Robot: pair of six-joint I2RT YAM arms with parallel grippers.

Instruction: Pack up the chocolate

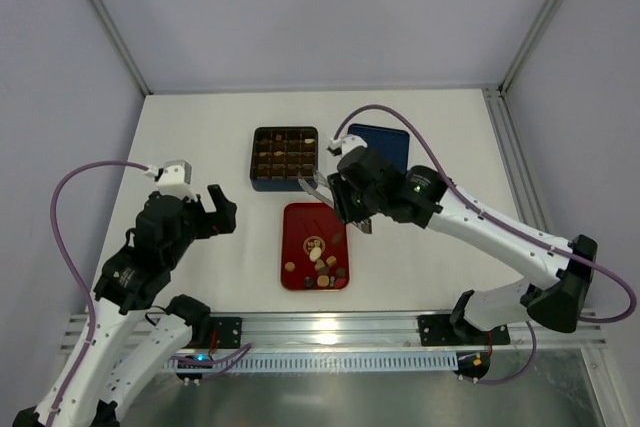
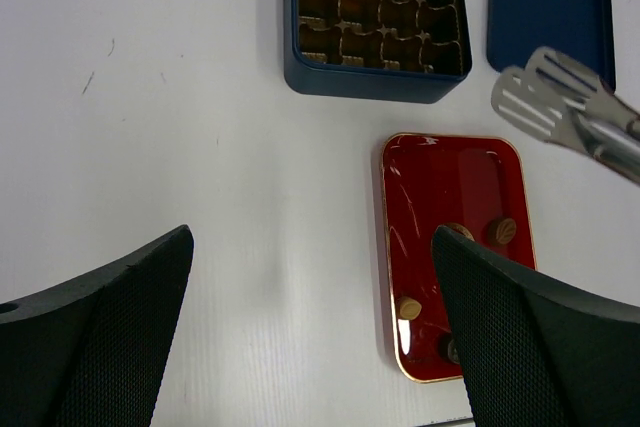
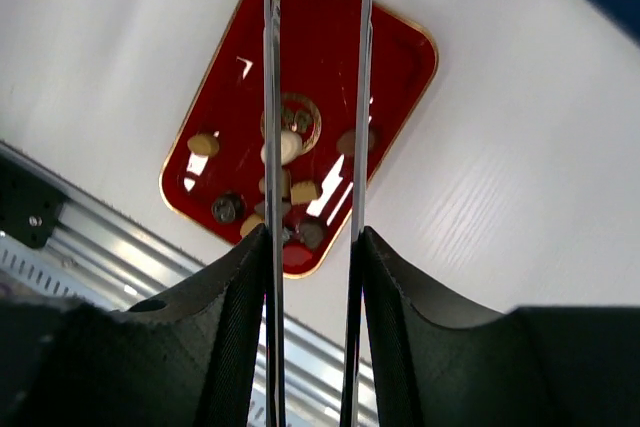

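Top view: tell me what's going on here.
The right tool grips metal tongs, held above the far end of the red tray. Nothing shows between their blades. Loose chocolates lie at the tray's near end. Beyond it, the blue box seems to hold some pieces in its grid, and its lid lies beside it. The left tool hangs open over the table, left of the tray, holding nothing.

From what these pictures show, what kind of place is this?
Probably a robot test bench, not a kitchen: a white table inside plain panels, the left arm and right arm bolted to a metal rail, and a red tray of chocolate.
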